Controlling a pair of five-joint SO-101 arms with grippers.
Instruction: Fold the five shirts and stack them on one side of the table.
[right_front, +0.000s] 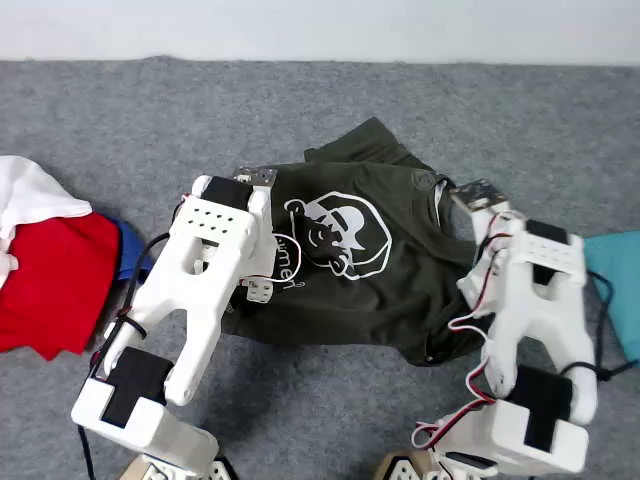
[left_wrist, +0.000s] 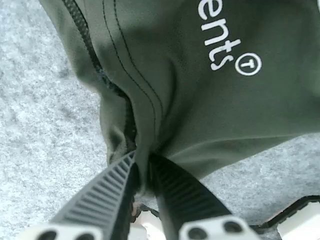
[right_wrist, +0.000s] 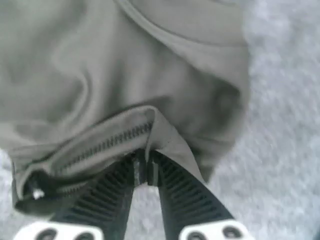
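Observation:
A dark olive shirt with a white print lies crumpled at the middle of the grey table. My left gripper is shut on its hem at the shirt's left edge, the cloth bunched between the ribbed fingers. My right gripper is shut on a hem fold at the shirt's right edge. In the high view the left arm covers the shirt's left side and the right arm its right side. A red shirt and a white shirt lie at the far left, over a blue one. A teal shirt lies at the far right.
The table is covered in grey felt, bare along the back up to the white wall. Bare felt also runs along the front between the two arm bases.

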